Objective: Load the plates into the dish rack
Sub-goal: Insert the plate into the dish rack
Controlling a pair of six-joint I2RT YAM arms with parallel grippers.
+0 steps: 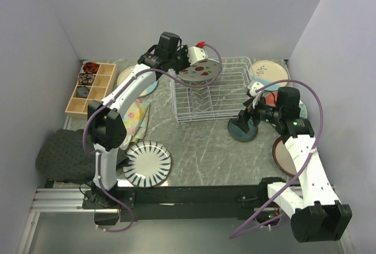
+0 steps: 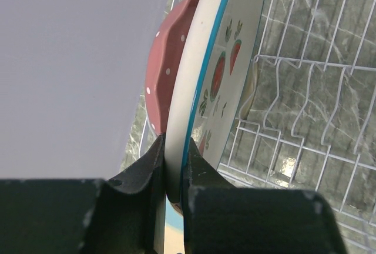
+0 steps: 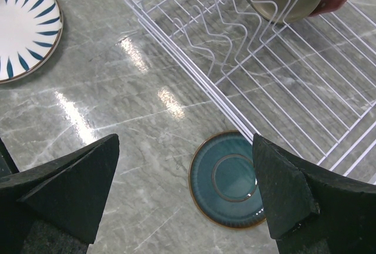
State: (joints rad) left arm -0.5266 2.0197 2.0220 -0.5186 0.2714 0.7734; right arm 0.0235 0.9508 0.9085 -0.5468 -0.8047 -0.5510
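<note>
We found the left gripper (image 2: 174, 151) pinching the rim of the watermelon plate (image 2: 218, 74), one finger on each face. It held the plate on edge over the far left end of the rack (image 1: 194, 119). A pink dotted plate (image 2: 167, 72) stood just behind it, on the wall side (whether the two touched, we could not tell). The right gripper (image 3: 185, 142) hung with its jaws spread wide and nothing between them. It was above a teal plate (image 3: 229, 180) that lay flat on the table (image 3: 135, 119), just outside the rack's near right corner. The striped plate (image 1: 147, 163) lay flat at the table's near left, well apart from the rack. A cream plate (image 1: 269, 73) lay beyond the rack's far right corner, and a taupe plate (image 1: 282, 155) lay at the table's right edge.
</note>
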